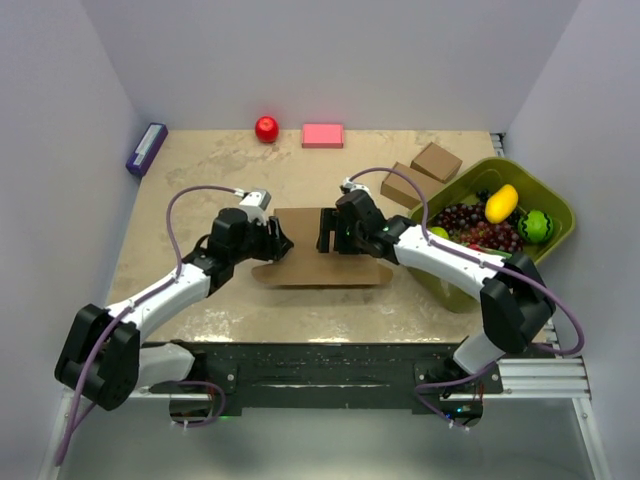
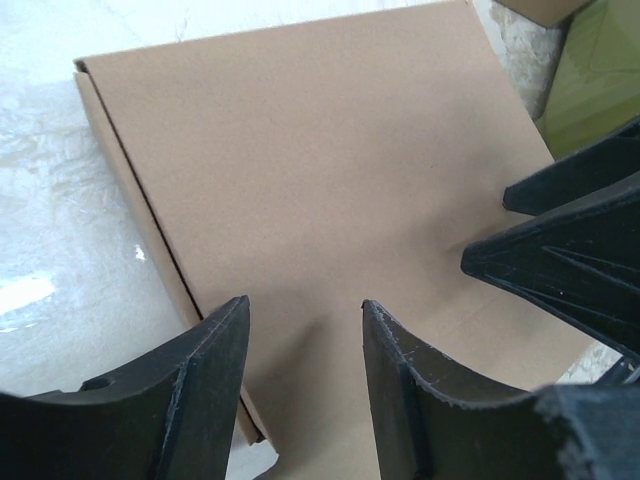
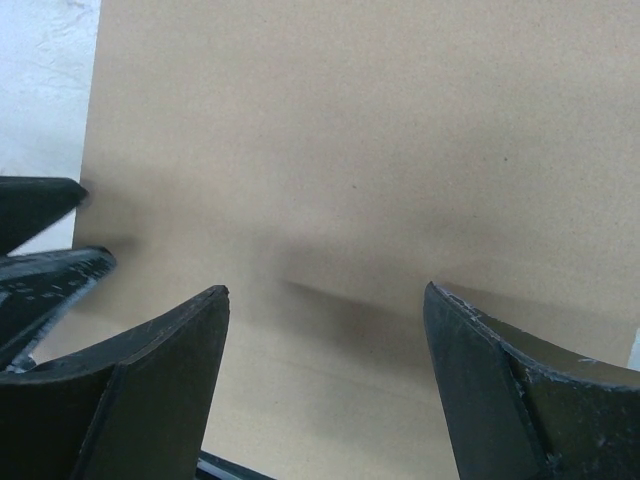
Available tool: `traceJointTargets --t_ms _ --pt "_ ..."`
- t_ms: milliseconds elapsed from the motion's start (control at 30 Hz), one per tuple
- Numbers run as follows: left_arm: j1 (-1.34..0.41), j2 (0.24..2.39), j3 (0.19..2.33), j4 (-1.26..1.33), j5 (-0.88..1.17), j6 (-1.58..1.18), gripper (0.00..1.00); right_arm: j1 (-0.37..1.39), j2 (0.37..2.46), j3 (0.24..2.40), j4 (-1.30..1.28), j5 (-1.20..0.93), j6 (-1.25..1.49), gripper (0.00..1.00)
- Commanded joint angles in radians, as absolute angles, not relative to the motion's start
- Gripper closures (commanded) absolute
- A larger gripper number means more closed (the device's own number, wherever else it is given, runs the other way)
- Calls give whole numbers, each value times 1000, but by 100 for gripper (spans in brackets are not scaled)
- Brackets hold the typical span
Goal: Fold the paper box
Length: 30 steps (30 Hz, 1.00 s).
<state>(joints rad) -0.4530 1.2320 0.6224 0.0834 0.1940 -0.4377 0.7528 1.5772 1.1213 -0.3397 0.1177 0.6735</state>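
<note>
The paper box (image 1: 305, 262) is a brown cardboard box, its walls standing and its lid folded over, lying in the middle of the table. It fills the left wrist view (image 2: 320, 170), with a folded side strip along its left edge, and it fills the right wrist view (image 3: 350, 140). My left gripper (image 1: 281, 243) is open over the box's left part, its jaws apart just above the cardboard (image 2: 305, 300). My right gripper (image 1: 325, 232) is open over the box's right part, its jaws wide apart (image 3: 326, 288). The two grippers face each other, close together. Neither holds anything.
Two small closed brown boxes (image 1: 436, 161) (image 1: 402, 186) lie at the back right. A green basket (image 1: 530, 176) of fruit stands at the right edge. A red apple (image 1: 266, 128), a pink block (image 1: 322, 135) and a purple object (image 1: 146, 148) lie along the back.
</note>
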Motion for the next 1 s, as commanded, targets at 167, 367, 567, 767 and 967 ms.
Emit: traceJointTargets --t_ms 167,367,567,767,967 --pt "-454 1126 591 101 38 -451 47 758 1453 1152 -482 245 641 19" --pt "-456 1169 571 98 5 -454 49 758 1462 1100 -482 239 647 20" --pt "-456 1154 523 126 -46 -469 53 758 1471 1065 -460 235 657 21" --pt "-456 1146 468 169 -75 -480 60 758 1494 1045 -442 233 663 21" --pt "-456 1177 446 193 -68 -483 62 758 1511 1017 -425 221 669 21"
